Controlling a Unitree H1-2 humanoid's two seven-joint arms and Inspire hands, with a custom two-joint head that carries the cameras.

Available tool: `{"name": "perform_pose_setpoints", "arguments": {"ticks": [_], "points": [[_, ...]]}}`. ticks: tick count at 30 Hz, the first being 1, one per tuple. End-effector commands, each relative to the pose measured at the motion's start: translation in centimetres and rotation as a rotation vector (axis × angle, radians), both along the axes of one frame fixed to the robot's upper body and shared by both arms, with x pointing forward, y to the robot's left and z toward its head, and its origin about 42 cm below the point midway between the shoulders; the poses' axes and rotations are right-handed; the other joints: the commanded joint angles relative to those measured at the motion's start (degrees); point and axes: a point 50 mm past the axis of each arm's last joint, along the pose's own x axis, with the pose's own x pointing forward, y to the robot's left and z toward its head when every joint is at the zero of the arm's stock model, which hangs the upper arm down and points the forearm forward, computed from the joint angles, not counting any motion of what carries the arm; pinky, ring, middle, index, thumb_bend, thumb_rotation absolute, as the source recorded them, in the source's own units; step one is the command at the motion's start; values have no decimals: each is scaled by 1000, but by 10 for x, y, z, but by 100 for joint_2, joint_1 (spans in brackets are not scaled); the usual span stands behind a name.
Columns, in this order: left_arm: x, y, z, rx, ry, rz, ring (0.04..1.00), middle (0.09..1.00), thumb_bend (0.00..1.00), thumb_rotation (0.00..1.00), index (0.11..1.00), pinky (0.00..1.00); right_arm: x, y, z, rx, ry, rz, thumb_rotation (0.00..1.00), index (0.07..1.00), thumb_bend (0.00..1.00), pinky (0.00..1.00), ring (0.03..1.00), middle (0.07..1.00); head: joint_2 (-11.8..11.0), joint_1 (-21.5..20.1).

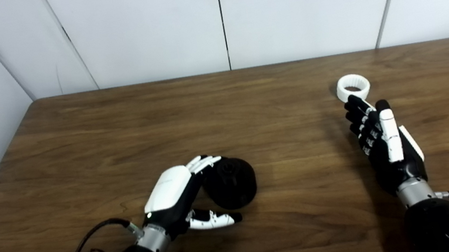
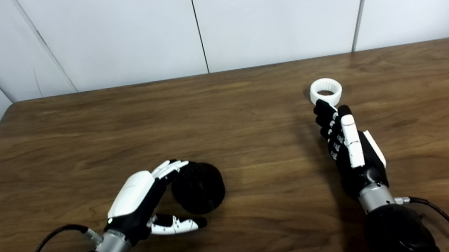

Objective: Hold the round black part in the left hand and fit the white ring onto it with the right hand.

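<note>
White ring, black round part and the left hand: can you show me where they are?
white ring (image 1: 353,87): left eye view, on its rim.
black round part (image 1: 232,184): left eye view, on its dark body.
left hand (image 1: 179,191): left eye view, on the white back shell.

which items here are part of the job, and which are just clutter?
Part of the job:
- round black part, on the table at the left hand; fingers open around it, not yet gripping
- white ring, on the table just past the open right hand

Just there:
- wooden table
- cables at the wrists
- nothing else loose
</note>
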Motion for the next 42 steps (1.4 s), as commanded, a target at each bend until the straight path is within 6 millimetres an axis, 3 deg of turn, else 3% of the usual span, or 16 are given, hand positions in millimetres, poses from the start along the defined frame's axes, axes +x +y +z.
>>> {"name": "perform_pose_setpoints", "arguments": {"ticks": [1, 8, 13, 22, 39, 41, 42], "points": [[-12, -2, -7, 27, 36, -34, 942, 897, 867, 351, 826, 835, 7, 4, 18, 3, -89, 19, 1000, 891, 550, 1000, 955, 920, 1, 6], [-37, -10, -11, -6, 57, -51, 948, 896, 868, 361, 828, 908, 7, 4, 20, -2, -83, 20, 1000, 896, 551, 1000, 959, 924, 70, 18], [-52, -17, -13, -14, 52, -70, 939, 889, 875, 366, 820, 824, 7, 5, 21, -3, -85, 22, 1000, 901, 547, 1000, 965, 928, 101, -12], [-76, -30, -15, -23, 71, -117, 956, 898, 838, 360, 844, 852, 6, 7, 21, 0, -85, 25, 1000, 900, 542, 1000, 970, 931, 156, -52], [-72, -34, -18, -32, 81, -84, 961, 903, 817, 352, 841, 880, 5, 2, 24, -27, -99, 26, 998, 897, 532, 1000, 967, 930, 195, -71], [-72, -34, -18, -27, 85, -82, 957, 901, 823, 358, 840, 874, 5, -2, 27, -57, -109, 13, 889, 889, 513, 1000, 948, 919, 196, -58], [-72, -35, -18, -26, 87, -81, 956, 901, 824, 358, 841, 872, 6, -4, 29, -70, -112, 7, 787, 883, 495, 987, 940, 917, 196, -58]]}}
